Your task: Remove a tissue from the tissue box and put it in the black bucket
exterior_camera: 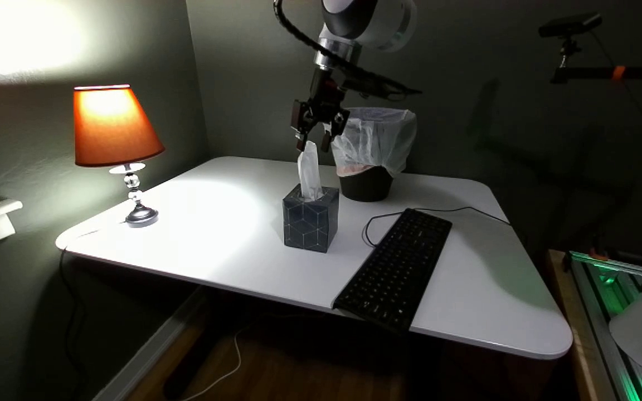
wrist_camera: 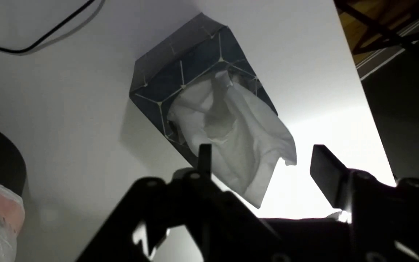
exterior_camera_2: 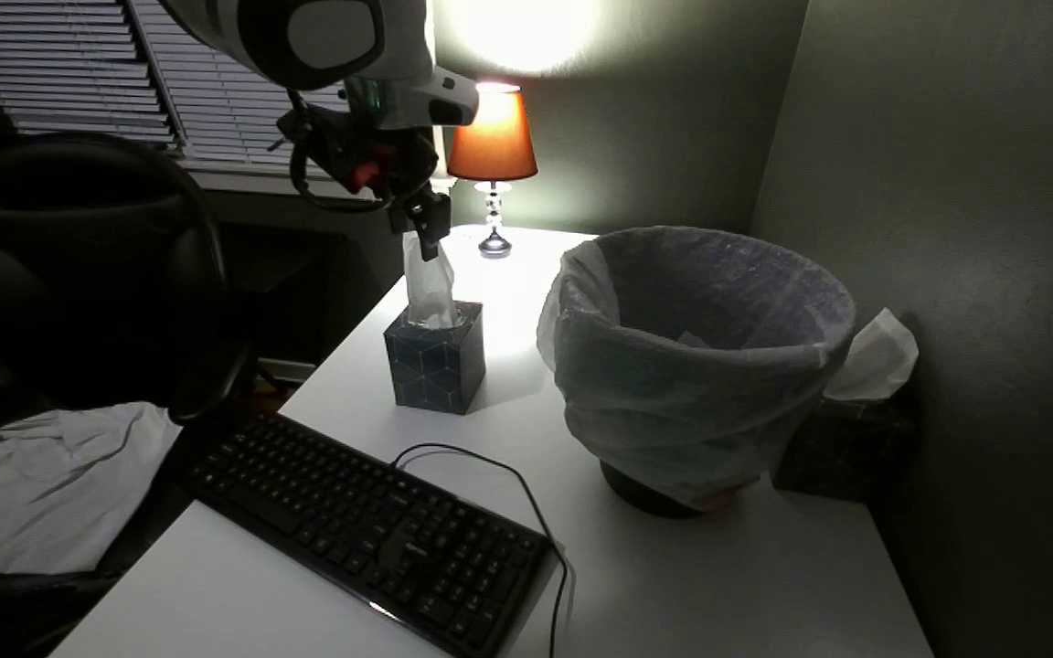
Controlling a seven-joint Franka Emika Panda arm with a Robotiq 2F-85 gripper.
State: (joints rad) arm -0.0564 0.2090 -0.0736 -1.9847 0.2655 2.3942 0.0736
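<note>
The dark blue-grey tissue box [exterior_camera: 305, 225] stands on the white table, also in an exterior view [exterior_camera_2: 435, 366] and the wrist view [wrist_camera: 180, 72]. A white tissue [exterior_camera: 310, 172] stands up out of its top opening; it also shows in an exterior view [exterior_camera_2: 429, 288] and the wrist view [wrist_camera: 242, 145]. My gripper [exterior_camera: 314, 146] is open just above the box. In the wrist view [wrist_camera: 262, 153], the tissue's upper end lies between the spread fingers, nearer the left one. The black bucket [exterior_camera: 366, 185], lined with a translucent white bag [exterior_camera_2: 664, 420], stands beside the box. Its floor is hidden.
A black keyboard [exterior_camera: 399, 267] with a cable lies near the box. A lamp with an orange shade [exterior_camera: 113, 128] stands at the table's far side. In an exterior view another dark box [exterior_camera_2: 842, 448] with a white tissue stands behind the bucket by the wall.
</note>
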